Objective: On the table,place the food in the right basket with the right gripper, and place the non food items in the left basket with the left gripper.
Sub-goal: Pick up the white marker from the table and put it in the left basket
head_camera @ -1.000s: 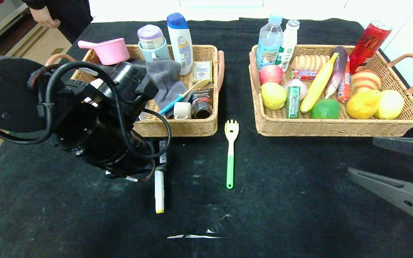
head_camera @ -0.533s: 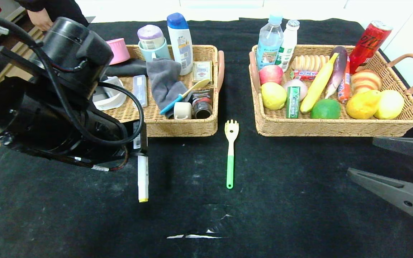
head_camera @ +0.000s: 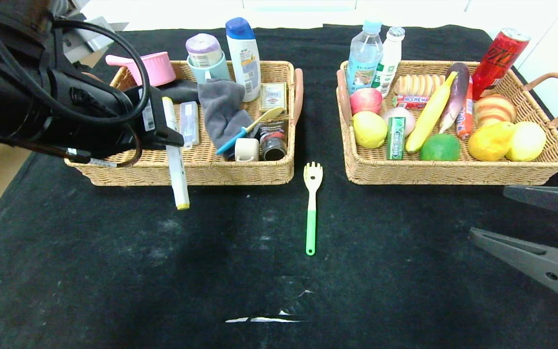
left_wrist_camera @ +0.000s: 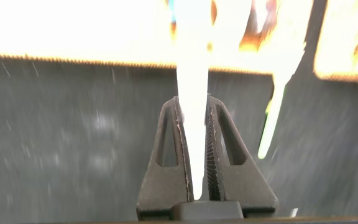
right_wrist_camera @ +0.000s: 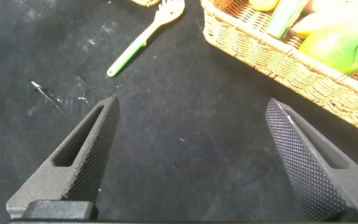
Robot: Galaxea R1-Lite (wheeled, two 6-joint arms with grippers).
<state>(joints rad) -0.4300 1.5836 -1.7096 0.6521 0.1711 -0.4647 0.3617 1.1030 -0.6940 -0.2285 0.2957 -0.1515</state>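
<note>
1. We see the white marker (head_camera: 175, 154) pinched between the pads of the left gripper (head_camera: 166, 140), carried in the air above the near rim of the left basket (head_camera: 240, 172). Its yellow-tipped end hangs out over the black table (head_camera: 114, 271); its other end lies over the basket's inside. We judge that it is held lengthwise so that it can be let go among the non-food items.
2. In the left wrist view the marker (left_wrist_camera: 191, 124) runs straight up the narrow gap between the two fingers (left_wrist_camera: 166, 155), gripped low on its barrel.
3. The green and cream spatula (head_camera: 311, 208) lies on the table between the two baskets, its head just beside the near right corner of the left basket. We take it for the last non-food item left out.
4. The right basket (head_camera: 453, 172) holds fruit, snacks and bottles; we see no food on the table.
5. The right gripper (head_camera: 540, 228) rests at the near right, its fingers (right_wrist_camera: 86, 162) spread wide apart and holding nothing.
6. Hidden or unclear: the left arm covers the left part of the left basket; the left wrist view is washed out beyond the table, so the baskets there are not legible; the marker's label cannot be read.
</note>
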